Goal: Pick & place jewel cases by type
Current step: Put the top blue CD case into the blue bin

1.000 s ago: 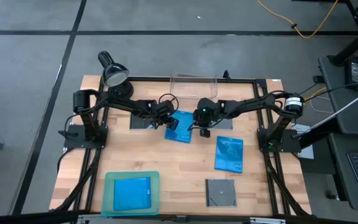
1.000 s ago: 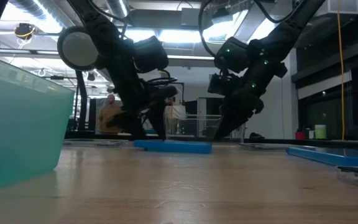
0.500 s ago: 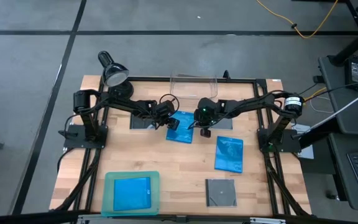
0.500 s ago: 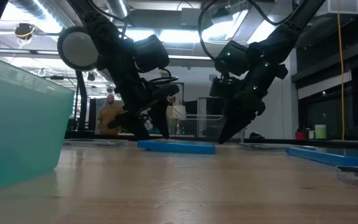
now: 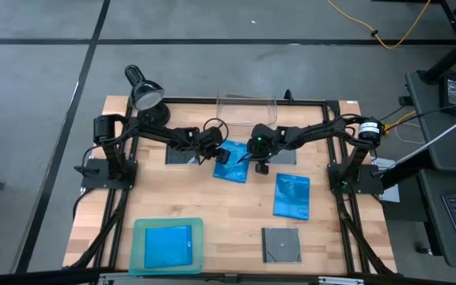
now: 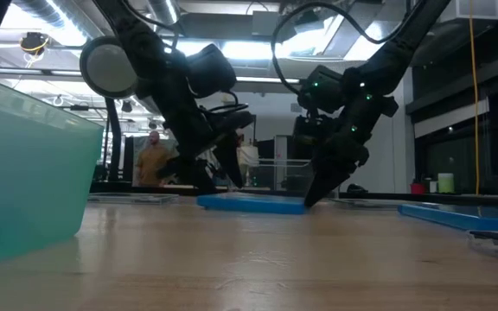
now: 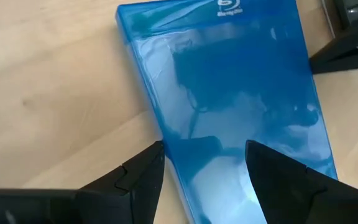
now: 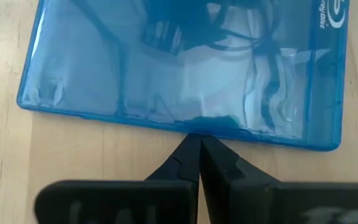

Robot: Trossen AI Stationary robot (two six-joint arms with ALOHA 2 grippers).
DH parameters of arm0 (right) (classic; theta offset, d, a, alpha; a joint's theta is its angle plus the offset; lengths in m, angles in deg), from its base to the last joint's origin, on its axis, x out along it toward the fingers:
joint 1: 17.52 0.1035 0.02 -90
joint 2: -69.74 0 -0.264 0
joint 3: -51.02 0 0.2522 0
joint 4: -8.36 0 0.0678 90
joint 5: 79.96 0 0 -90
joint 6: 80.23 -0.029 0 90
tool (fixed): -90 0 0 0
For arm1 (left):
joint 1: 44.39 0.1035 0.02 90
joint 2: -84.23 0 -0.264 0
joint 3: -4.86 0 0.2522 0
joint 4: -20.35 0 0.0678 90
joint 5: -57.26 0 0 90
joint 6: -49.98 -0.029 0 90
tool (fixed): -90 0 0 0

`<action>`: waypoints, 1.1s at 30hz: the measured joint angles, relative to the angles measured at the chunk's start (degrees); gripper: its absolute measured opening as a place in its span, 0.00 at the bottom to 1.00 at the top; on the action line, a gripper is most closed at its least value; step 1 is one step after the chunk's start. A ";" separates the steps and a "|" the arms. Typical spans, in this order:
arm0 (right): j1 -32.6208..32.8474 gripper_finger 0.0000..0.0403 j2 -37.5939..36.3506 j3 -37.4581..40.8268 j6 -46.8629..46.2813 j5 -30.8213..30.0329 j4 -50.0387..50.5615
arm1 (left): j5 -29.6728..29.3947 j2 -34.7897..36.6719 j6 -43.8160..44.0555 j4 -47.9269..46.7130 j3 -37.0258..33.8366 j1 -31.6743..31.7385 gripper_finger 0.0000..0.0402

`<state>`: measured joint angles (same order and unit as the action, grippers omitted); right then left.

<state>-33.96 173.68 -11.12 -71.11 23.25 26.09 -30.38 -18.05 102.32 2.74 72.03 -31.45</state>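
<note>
While both arms crowd the back middle of the desk [image 5: 236, 207], other things ring them: a clear bin [image 5: 247, 109] at the far edge, a black lamp [image 5: 142, 89] at the far left corner, and a teal tray [image 5: 144, 257] at the near left with one blue case [image 5: 169, 245] already lying in it. A second blue case [image 5: 292, 195] lies flat to the right of centre, and a dark grey square case [image 5: 281, 245] sits nearer the front edge. Two more dark cases lie under the arms, mostly hidden.

The blue jewel case [image 5: 233, 162] being handled lies flat between the two grippers, its long axis slanted across the desk, one long side toward the left arm. The left gripper [image 7: 202, 163] has its fingers spread apart, straddling a corner of that case. The right gripper [image 8: 199, 163] has its fingers pressed together, their tip touching the case's long edge.

The low view shows the case resting flat on the wood with both grippers angled down at its sides, and a person standing far back in the room. The wrist views alone show the printed logo near the case's short end.
</note>
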 joint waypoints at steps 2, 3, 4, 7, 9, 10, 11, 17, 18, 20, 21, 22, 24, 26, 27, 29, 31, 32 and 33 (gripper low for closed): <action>0.00 0.03 0.00 0.02 0.07 0.00 -0.11 | 0.82 0.07 0.84 -0.32 0.00 -0.26 0.53; 0.00 0.03 0.00 0.02 0.10 0.01 -0.15 | 1.38 0.26 1.15 -0.47 0.00 -0.31 0.53; 0.00 0.03 0.01 0.02 0.15 0.02 -0.16 | 1.65 0.49 1.29 -0.56 0.00 -0.41 0.53; 0.00 0.03 0.02 0.05 0.44 0.03 -0.27 | 1.98 1.06 1.28 -1.13 0.04 -0.79 0.53; -0.10 0.03 0.02 0.07 0.50 0.05 -0.33 | 1.87 1.76 1.30 -1.79 0.26 -1.06 0.53; -0.28 0.03 0.04 0.07 0.54 0.23 -0.37 | 1.86 2.21 1.29 -1.99 0.26 -1.06 0.53; -0.34 0.03 0.06 0.08 0.55 0.50 -0.40 | 1.34 2.60 1.23 -2.02 0.32 -1.17 0.53; -0.37 0.03 0.07 0.09 1.93 0.55 -0.42 | -1.93 5.29 0.92 -1.91 0.55 -1.59 0.53; -0.42 0.03 0.07 0.09 1.97 0.62 -0.42 | -2.42 5.58 0.88 -1.56 0.55 -1.62 0.53; -0.44 0.03 0.07 0.09 1.99 0.60 -0.44 | -2.81 6.37 0.81 -1.45 0.63 -1.65 0.53; -0.44 0.03 0.07 0.09 2.02 0.65 -0.46 | -2.89 6.78 0.61 -1.45 0.68 -1.73 0.53; -0.44 0.03 0.07 0.09 2.05 0.68 -0.46 | -3.14 7.16 0.48 -1.26 0.78 -1.96 0.53; -0.44 0.03 0.07 0.09 2.10 0.64 -0.46 | -3.73 8.01 0.46 -0.38 0.79 -2.25 0.53; -0.44 0.03 0.13 0.08 2.21 0.64 -0.90 | -3.33 8.49 0.26 2.30 1.07 -2.69 0.53; -0.39 0.03 0.33 -0.02 2.53 0.66 -1.59 | -2.55 8.48 0.18 3.55 1.45 -3.06 0.53; -0.39 0.03 0.37 -0.02 3.18 1.13 -1.79 | -0.96 8.73 0.10 4.25 1.24 -3.65 0.53; -0.39 0.03 0.37 -0.04 3.22 1.24 -1.79 | -1.56 8.52 0.11 6.27 1.18 -4.03 0.53; -0.39 0.03 0.37 -0.04 3.22 1.32 -1.80 | -2.78 8.56 -0.11 6.45 1.18 -4.08 0.53; -0.39 0.03 0.37 -0.04 3.22 1.39 -1.77 | -3.70 8.59 -0.19 5.78 1.18 -4.14 0.53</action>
<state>-34.36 174.05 -11.16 -67.89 24.64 24.32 -34.08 -9.46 102.13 8.53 73.21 -35.59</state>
